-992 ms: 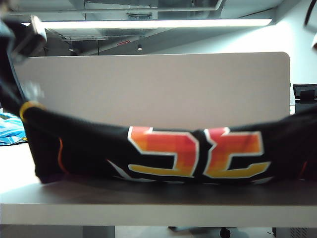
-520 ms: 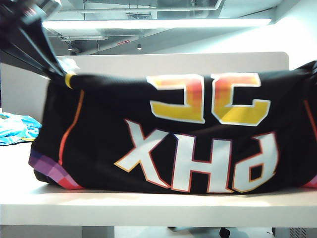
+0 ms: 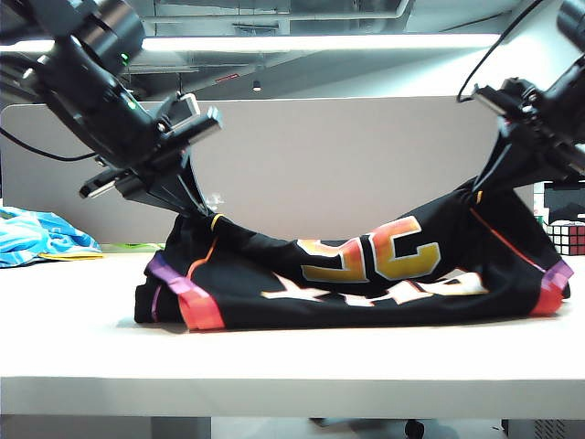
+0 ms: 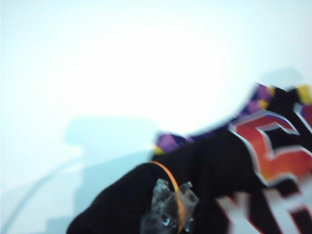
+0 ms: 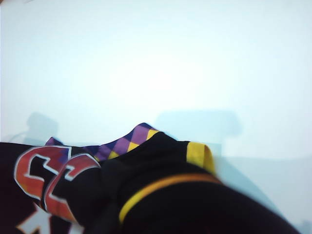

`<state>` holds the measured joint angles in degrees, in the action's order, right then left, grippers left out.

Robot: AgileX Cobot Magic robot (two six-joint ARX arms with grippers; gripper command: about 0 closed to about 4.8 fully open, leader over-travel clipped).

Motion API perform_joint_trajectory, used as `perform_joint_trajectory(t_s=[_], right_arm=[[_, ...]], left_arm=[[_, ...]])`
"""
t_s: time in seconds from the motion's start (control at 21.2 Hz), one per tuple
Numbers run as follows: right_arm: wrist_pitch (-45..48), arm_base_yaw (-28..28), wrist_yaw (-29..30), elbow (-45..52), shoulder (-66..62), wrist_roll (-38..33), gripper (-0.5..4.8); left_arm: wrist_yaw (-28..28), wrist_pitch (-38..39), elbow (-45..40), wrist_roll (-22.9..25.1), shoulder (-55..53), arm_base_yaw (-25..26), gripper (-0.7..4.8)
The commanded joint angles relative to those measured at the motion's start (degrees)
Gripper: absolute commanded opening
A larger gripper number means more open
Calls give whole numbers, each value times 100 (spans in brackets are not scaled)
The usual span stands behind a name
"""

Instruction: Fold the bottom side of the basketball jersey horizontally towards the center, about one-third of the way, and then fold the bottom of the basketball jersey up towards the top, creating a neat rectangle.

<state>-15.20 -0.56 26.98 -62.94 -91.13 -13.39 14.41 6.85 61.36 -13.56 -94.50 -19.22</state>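
My left gripper (image 3: 203, 212) clenched on black number-35 jersey (image 3: 366, 274) edge; right gripper (image 3: 484, 187) grip unclear; both moving fold across table.

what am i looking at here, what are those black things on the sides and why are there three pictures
Those are two robot arms, each ending in a two-finger gripper. The wide picture comes from a camera facing the white table; the other two come from cameras on the arms' wrists, looking down at the cloth.

The left gripper is shut on one end of the basketball jersey, a black one with an orange-yellow number, and the right gripper holds up the other end. Its jaws are hidden by fabric, so how tightly is unclear. The jersey's middle sags onto the table.

Also there: a blue patterned cloth at the left edge, and a puzzle cube at the right.
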Motion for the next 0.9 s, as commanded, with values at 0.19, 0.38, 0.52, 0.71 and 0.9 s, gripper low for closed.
perform_joint_trajectory(t_s=[0.19,0.38,0.52,0.71,0.9], right_arm=[[350,-120,11,-407,-7,155,315],[-2,-149,286,-442,516,164,310],[-892,-138,391,-398,1237,667,206],[-1047,-140,15,264,2693,940,48],[-896,-120,-356,1392,4601,1360,21]], left_arm=[[-778,-330,142,603,57,186,219],[-645,107,138,627,667,229,215],[-538,726,96,627,1499,223,210],[-540,935,-608,627,2990,221,135],[-564,824,-1961,627,4970,221,-6]])
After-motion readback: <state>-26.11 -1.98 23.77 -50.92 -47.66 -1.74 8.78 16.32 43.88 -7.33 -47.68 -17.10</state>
